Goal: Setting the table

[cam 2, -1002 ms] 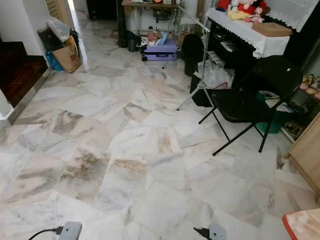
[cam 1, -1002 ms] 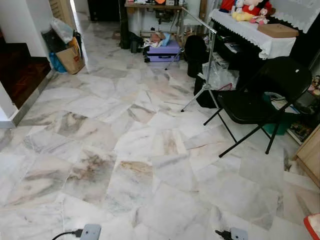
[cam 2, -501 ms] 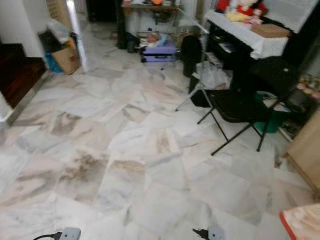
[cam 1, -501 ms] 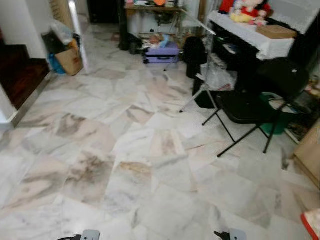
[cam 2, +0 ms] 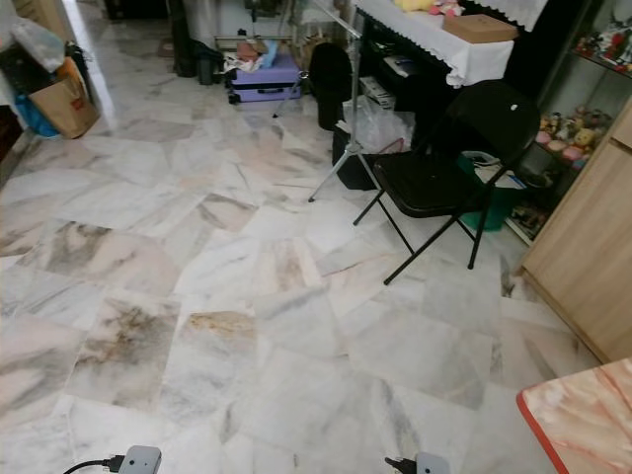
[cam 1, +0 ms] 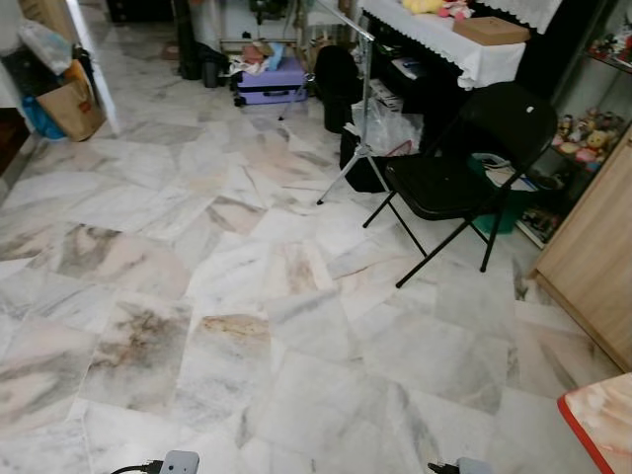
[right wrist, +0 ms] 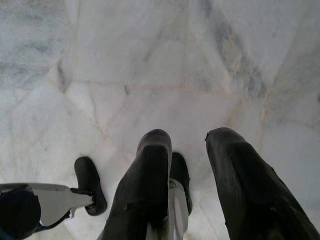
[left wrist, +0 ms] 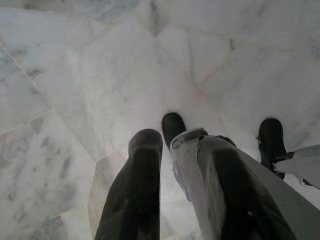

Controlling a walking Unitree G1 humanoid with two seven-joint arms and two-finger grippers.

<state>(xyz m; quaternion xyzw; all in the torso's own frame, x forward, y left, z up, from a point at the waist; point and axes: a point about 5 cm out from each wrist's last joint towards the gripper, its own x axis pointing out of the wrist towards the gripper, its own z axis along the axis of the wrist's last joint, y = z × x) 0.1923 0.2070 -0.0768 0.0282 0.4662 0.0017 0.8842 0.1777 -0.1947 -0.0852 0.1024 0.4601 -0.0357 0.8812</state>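
A: What sort of room is this?

B: A living room with a pale marble floor (cam 1: 247, 296). A black folding chair (cam 1: 464, 168) stands to the right beside a tripod stand (cam 1: 360, 109), with a purple suitcase (cam 1: 272, 79) and a paper bag (cam 1: 69, 107) further back.

A: And the thing to be set?

B: Only the corner of the worktop (cam 2: 583, 420) is in view at the lower right: marble-patterned top, red rim. No plates or cutlery are in sight, so how tableware will handle is a guess; I'd expect it to be stiff, smooth and breakable, best taken at the rim.

A: The arms?

B: Both hang idle, pointed at the floor. The left pincer (left wrist: 165, 150) has its fingers parted and holds nothing. The right pincer (right wrist: 187, 150) is likewise spread and empty.

A: What differs from a second ago?

B: The camera has swung right. The chair sits nearer the middle of the view, more of the wooden cabinet (cam 2: 592, 257) has come into view on the right, and more of the worktop corner shows.
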